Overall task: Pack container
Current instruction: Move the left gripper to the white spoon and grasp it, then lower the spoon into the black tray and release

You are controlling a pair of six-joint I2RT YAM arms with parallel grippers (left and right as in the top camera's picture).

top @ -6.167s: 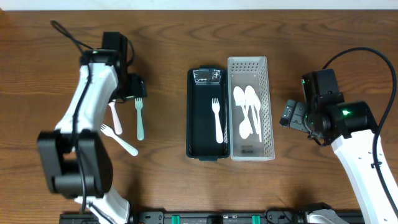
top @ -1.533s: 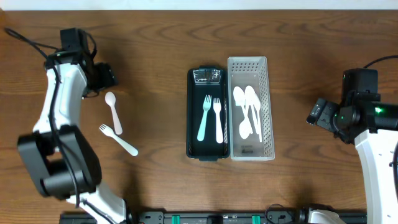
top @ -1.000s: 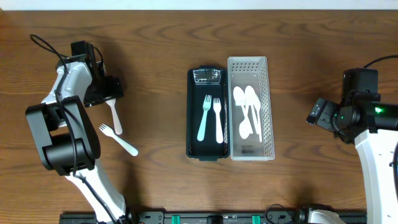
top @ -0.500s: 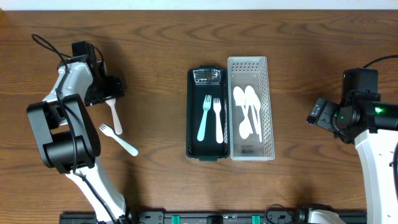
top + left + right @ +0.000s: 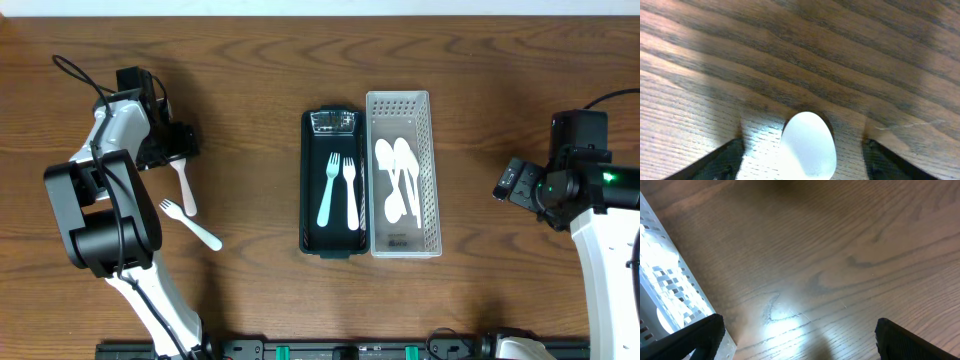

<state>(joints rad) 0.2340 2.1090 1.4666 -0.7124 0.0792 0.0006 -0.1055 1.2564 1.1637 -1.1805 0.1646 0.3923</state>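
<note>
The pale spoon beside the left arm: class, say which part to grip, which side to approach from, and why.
Grip the spoon across its narrow neck, just behind the bowl, coming straight down from above. It lies flat on the table, so only its thin side edges give opposing faces. The left end effector straddles the bowl, open.

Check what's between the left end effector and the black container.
Only bare wood table up to the black container, per the overhead view. The spoon sits at the left end effector itself; the white fork lies off that line.
</note>
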